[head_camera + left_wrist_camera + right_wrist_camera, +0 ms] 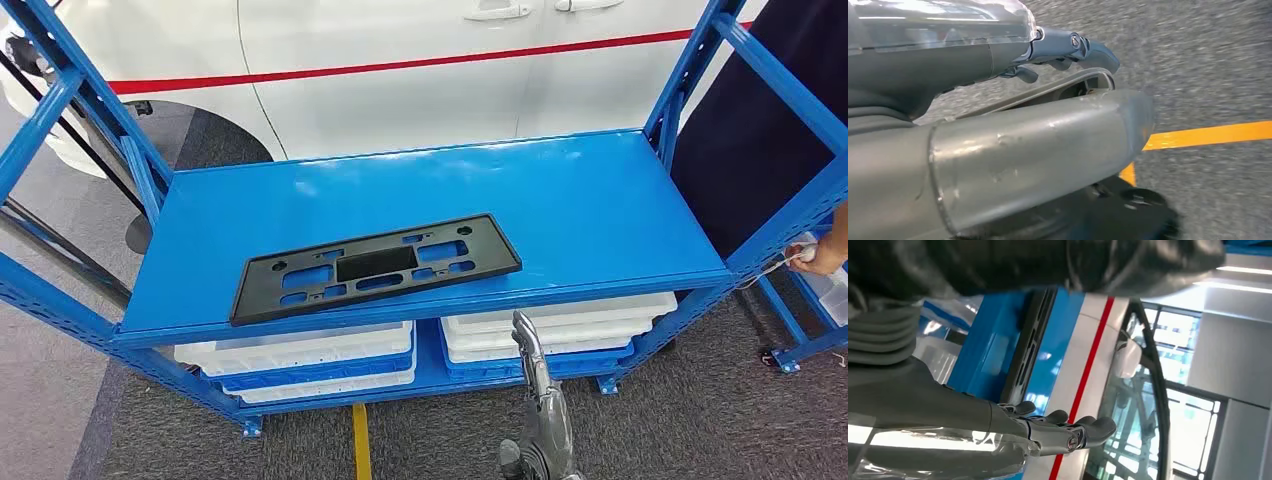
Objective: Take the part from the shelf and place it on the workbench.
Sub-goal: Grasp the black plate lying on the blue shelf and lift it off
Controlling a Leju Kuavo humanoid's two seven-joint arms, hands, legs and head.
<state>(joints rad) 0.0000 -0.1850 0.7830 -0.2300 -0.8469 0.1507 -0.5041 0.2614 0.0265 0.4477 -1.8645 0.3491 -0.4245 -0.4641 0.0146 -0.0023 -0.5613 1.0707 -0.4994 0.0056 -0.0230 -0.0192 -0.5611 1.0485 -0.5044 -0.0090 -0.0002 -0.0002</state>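
Observation:
The part (pixel 375 267) is a flat black plastic frame with cut-outs. It lies on the blue shelf's (pixel 600 200) top board, near the front edge and left of middle. My right hand (pixel 530 350) reaches up in front of the shelf's front edge, below the part's right end, with fingers stretched out and nothing in them. In the right wrist view the same hand (pixel 1048 432) sits just short of the shelf (pixel 993 340), and the part (pixel 1030 340) shows edge-on. My left hand (pixel 1048 135) hangs over the grey floor, holding nothing.
White trays (pixel 300 355) are stacked on the lower board. A white car (pixel 450 60) stands close behind the shelf. A person in dark clothes (pixel 770 130) stands at the right, one hand (pixel 825 250) on a white object. A yellow line (pixel 360 440) marks the floor.

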